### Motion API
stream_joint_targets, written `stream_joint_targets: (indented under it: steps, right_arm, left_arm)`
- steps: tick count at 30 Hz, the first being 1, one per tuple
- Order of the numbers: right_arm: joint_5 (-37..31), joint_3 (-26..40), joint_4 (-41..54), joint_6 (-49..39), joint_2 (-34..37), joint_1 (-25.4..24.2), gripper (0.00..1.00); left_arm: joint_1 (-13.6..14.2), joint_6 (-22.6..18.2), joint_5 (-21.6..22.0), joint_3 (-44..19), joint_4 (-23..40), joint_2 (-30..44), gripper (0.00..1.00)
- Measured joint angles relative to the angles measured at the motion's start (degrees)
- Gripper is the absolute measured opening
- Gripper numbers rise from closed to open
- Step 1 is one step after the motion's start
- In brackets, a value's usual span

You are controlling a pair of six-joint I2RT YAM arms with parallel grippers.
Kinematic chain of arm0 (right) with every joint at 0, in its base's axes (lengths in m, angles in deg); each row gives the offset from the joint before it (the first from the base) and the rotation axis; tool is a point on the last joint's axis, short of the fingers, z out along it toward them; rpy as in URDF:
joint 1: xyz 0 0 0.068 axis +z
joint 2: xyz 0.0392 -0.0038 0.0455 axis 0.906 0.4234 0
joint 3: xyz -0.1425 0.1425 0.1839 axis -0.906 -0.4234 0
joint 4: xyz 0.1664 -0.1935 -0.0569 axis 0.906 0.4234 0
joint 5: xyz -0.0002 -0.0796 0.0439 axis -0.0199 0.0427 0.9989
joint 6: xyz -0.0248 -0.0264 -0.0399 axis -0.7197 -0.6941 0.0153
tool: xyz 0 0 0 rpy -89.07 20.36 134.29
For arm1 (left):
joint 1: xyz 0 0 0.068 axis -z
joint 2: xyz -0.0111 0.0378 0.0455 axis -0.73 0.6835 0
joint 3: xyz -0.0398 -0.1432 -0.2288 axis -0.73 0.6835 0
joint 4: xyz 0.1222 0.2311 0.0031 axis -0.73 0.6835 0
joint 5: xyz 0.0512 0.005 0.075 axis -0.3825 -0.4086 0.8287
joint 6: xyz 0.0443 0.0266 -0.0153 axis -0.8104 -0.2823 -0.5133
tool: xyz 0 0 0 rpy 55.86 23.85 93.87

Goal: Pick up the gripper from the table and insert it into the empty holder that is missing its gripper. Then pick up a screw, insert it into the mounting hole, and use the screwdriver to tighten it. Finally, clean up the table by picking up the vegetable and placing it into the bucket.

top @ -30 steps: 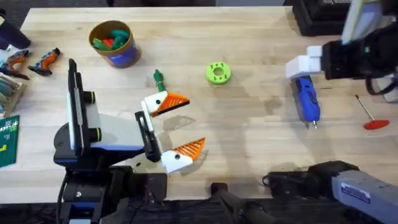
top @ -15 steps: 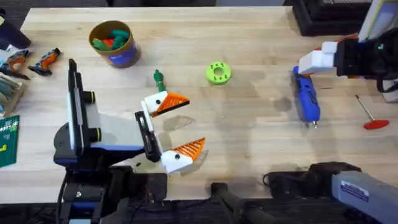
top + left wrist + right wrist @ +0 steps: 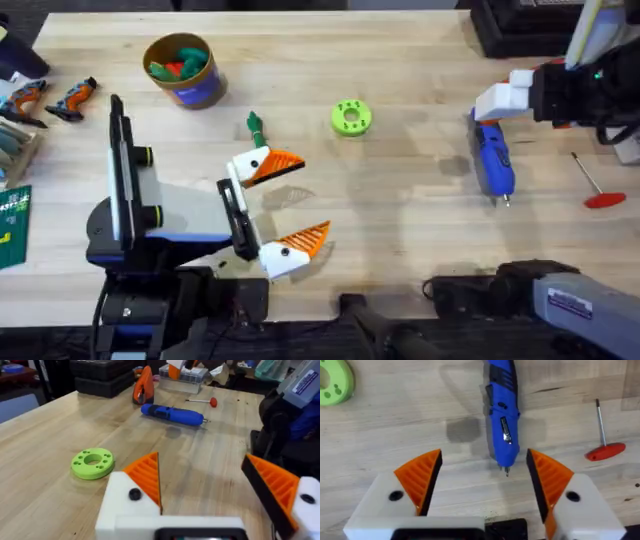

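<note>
Right claw (image 3: 482, 475): spread, now shifted over the screwdriver (image 3: 493, 162), tip between its fingers.
Left claw (image 3: 285, 205): spread, unmoved.
Meaning: screwdriver pickup looks next.

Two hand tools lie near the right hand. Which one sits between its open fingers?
The blue screwdriver, tip pointing back between the right hand's orange pads. The thin red-handled tool lies off to one side, outside the fingers.

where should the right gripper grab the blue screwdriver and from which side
Grip the screwdriver across its thick blue barrel, near the middle, coming straight down from above. It lies flat on the table, so its two long sides are free for the fingers. The right gripper is open, with the metal tip between its pads; moving further along the body should give a steadier hold.
</note>
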Motion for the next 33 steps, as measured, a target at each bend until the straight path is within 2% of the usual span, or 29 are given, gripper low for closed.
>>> stream_joint_targets:
  steps: [3, 4, 8, 9, 10, 20, 33]
  right_arm:
    - [0.0, 0.0, 0.0, 0.0, 0.01, 0.0, 0.991]
    - [0.0, 0.0, 0.0, 0.0, 0.01, 0.0, 0.991]
    - [0.0, 0.0, 0.0, 0.0, 0.0, 0.0, 0.991]
    - [0.0, 0.0, 0.0, 0.0, 0.02, 0.0, 0.991]
    - [0.0, 0.0, -0.04, 0.0, 0.02, 0.0, 0.988]
    - [0.0, 0.0, -2.89, -2.39, 1.25, -0.2, 0.99]
    - [3.2, -0.01, -8.04, -8.42, 15.21, -7.77, 0.991]
  left_arm:
    - [0.0, 0.14, -0.01, 0.0, 0.02, 0.02, 0.962]
    - [0.0, 0.07, -0.02, 0.0, 0.01, 0.02, 0.832]
    - [0.0, -0.02, 0.0, 0.0, 0.0, 0.02, 0.195]
    - [0.0, -0.08, 0.0, 0.0, 0.0, 0.0, 0.068]
    - [0.0, -0.21, 0.0, 0.0, 0.0, 0.0, 0.019]
    - [0.0, -0.24, 0.0, 0.0, 0.0, 0.0, 0.012]
    - [0.0, -0.24, 0.0, 0.0, 0.0, 0.02, 0.012]
